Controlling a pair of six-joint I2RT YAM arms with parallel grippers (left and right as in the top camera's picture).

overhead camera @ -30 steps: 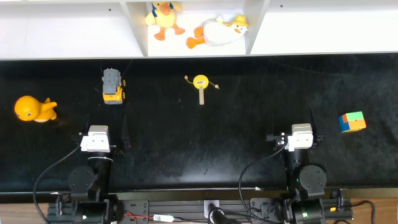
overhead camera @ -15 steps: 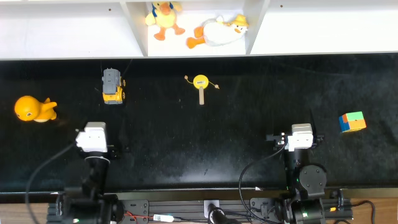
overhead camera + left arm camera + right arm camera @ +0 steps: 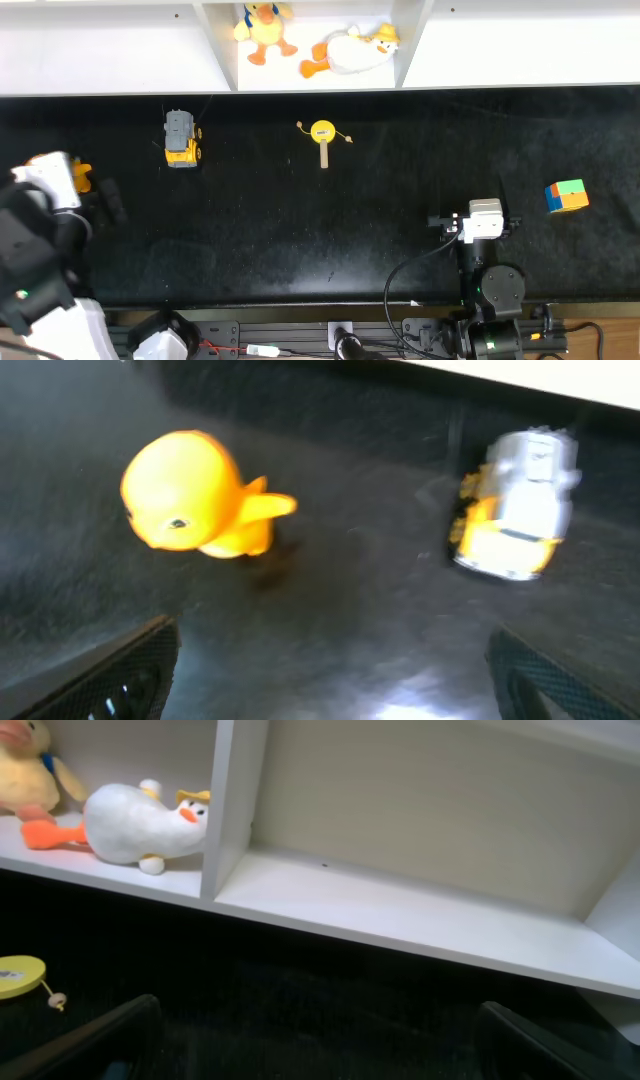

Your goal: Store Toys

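An orange toy duck lies on the black table, just ahead of my open left gripper, whose jaws hold nothing. From above, the left arm covers most of the duck at the table's far left. A grey and yellow toy truck stands farther right. A yellow rattle drum lies mid-table, and a coloured cube sits at the right. My right gripper is open and empty near the front right.
A white shelf runs along the back of the table. Its middle compartment holds a yellow plush duck and a white plush goose. The compartments on either side are bare.
My left arm has swung from the front of the table to the far left, over the orange duck. The right arm has kept still.
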